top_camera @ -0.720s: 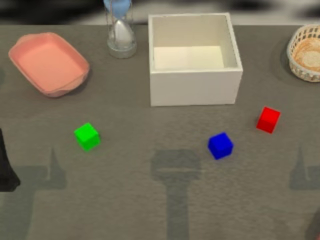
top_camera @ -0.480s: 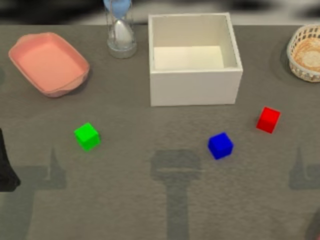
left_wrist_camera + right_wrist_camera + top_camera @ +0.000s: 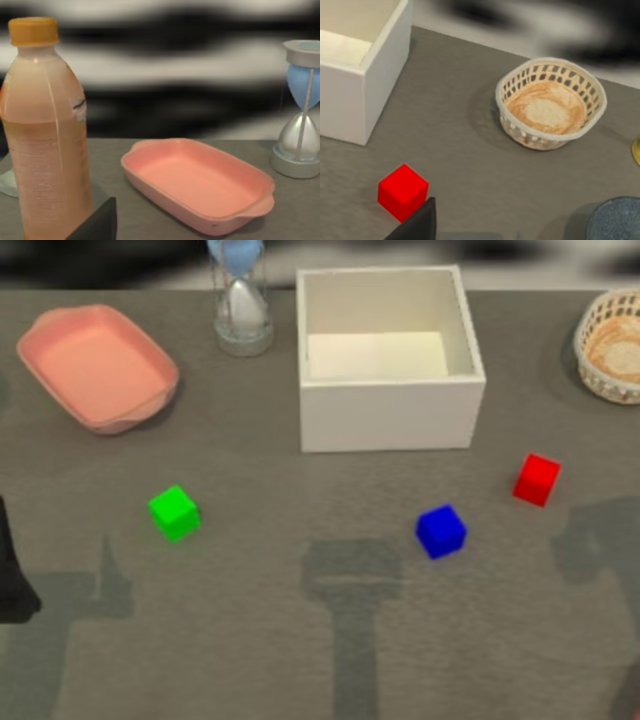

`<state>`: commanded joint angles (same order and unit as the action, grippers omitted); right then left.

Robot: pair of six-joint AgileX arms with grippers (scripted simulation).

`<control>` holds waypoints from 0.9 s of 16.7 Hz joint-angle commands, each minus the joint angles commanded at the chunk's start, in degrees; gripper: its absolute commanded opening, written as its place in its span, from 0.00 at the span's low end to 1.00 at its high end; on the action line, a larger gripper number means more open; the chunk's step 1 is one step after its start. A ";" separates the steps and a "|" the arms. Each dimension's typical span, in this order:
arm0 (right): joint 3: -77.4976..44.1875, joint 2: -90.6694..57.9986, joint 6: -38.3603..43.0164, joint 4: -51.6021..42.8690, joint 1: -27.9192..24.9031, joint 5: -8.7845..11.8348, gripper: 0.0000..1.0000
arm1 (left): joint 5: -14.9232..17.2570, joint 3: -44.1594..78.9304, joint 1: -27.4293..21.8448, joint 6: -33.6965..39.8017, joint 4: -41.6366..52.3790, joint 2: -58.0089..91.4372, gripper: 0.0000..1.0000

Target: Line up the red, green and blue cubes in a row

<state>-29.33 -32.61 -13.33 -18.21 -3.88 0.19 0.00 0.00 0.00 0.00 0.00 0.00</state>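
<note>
The left arm (image 3: 12, 580) sits at the top view's left edge, its grip unseen so I cannot tell, while the small bright green cube (image 3: 174, 512), deep blue cube (image 3: 441, 531) and bright red cube (image 3: 537, 480) lie apart.

The basket (image 3: 612, 348) runs off the top view's right edge, the hourglass (image 3: 240, 295) off its top — each end effector shows only a dark sliver, fingers unreadable.

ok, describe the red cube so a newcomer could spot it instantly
Start at the big white box in the table's far middle. Just off its near right corner sits the red cube. It is the rightmost cube; the blue cube lies nearer, to its left.
</note>
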 joint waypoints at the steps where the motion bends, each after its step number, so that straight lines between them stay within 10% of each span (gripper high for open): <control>1: -4.87 -6.46 -2.20 -3.07 -0.57 -0.05 1.00 | 0.00 0.00 0.00 0.00 0.00 0.00 1.00; 15: -66.50 -85.61 -30.69 -43.15 -8.22 -0.47 1.00 | 0.00 0.00 0.00 0.00 0.00 0.00 1.00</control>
<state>-95.83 -118.23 -44.02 -61.36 -12.10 -0.27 0.00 0.00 0.00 0.00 0.00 0.00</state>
